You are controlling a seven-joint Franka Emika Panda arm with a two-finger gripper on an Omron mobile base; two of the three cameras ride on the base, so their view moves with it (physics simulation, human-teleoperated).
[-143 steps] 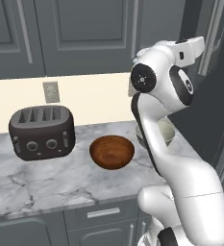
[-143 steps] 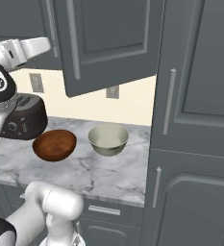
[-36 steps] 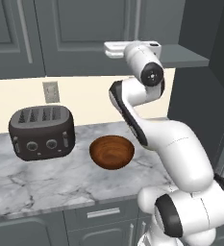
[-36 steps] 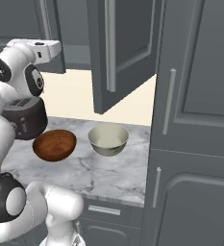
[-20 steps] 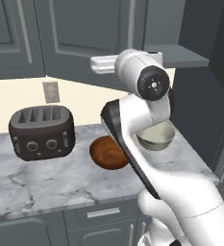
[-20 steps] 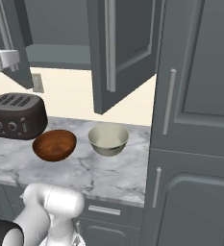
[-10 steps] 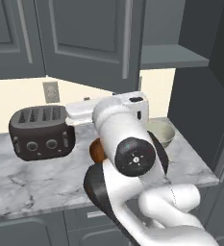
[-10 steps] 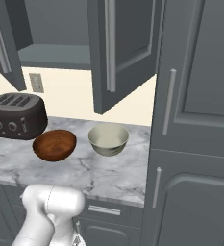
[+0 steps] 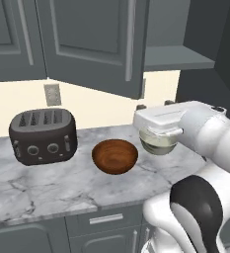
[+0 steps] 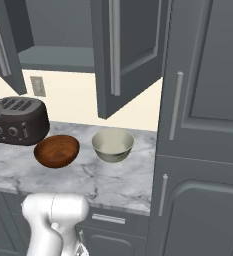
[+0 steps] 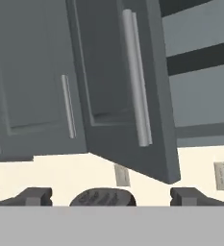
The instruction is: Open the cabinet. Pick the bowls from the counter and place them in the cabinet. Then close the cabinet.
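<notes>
**A:** Cabinet doors — how do they stand?

**B:** Both swung out over the table. In the right base view one door hangs at twelve o'clock above the pale bowl, its lower edge well above the bowl's rim, and the grey shelf shows behind it at eleven o'clock.

**A:** Room along the table's edges?

**B:** Bare marble runs from both bowls to the rounded front edge. The tall cabinet wall at three o'clock stands near the pale bowl, so that side is tight.

**A:** And the bowls themselves?

**B:** Brown wooden bowl sits just beside the pale one, at its nine o'clock, a narrow gap between them. Both look empty. The toaster stands at ten o'clock from the brown bowl, apart from it.

**A:** The gripper?

**B:** Hand view: the gripper has its fingertips spread wide, nothing between them, touching nothing. It faces the open door and its long bar handle, with the toaster low between the tips.
</notes>
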